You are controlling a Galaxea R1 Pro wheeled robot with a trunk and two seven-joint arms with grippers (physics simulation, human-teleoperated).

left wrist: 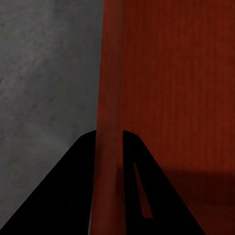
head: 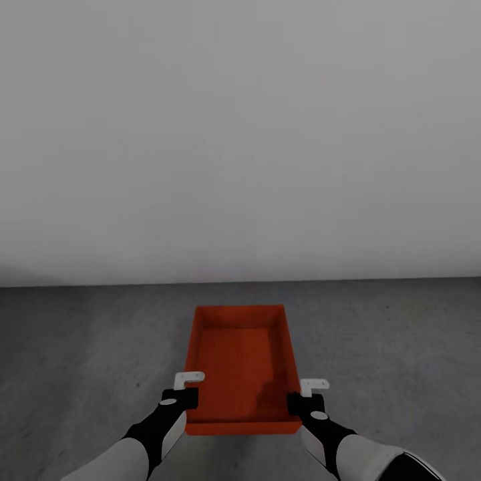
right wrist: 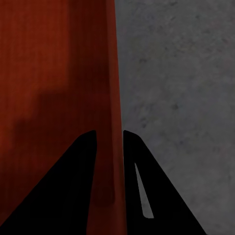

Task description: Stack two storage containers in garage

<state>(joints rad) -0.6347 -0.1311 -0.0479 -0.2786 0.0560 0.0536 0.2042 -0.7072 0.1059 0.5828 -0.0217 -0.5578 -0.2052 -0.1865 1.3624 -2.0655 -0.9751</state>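
One orange-red storage container [head: 242,361], open-topped with a ribbed bottom, lies lengthwise in front of me over the dark grey concrete floor [head: 87,347]. I cannot tell whether it rests on the floor or hangs just above it. My left gripper [head: 188,401] is shut on its left wall near the near corner. My right gripper [head: 294,403] is shut on the right wall opposite. In the left wrist view the container wall [left wrist: 110,88] runs between the black fingers [left wrist: 73,186]. The right wrist view shows the other wall [right wrist: 113,73] pinched the same way by the right gripper [right wrist: 110,133].
A plain white-grey wall [head: 240,133] rises a short way beyond the container's far end. Speckled concrete stretches to both sides of it.
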